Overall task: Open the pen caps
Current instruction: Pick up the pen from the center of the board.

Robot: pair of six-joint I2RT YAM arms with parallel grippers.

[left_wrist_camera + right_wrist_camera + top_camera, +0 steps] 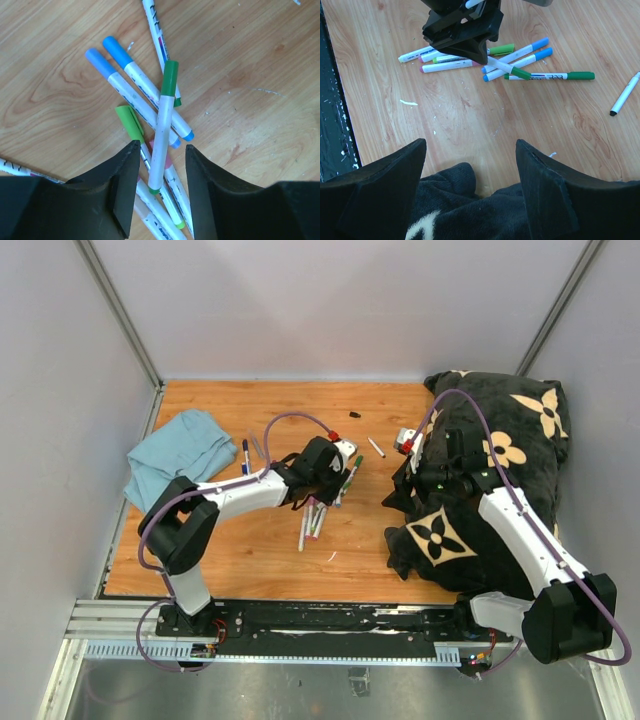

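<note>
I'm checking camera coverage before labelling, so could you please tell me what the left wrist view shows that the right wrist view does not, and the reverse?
Only the left wrist view: the inside of the left gripper, its fingers apart either side of a white pen with a dark green cap. Only the right wrist view: the open right gripper over a black blanket, a lone pen off to the side, and the left gripper's outside. Both: the wooden table and the pile with two blue-capped pens.
</note>
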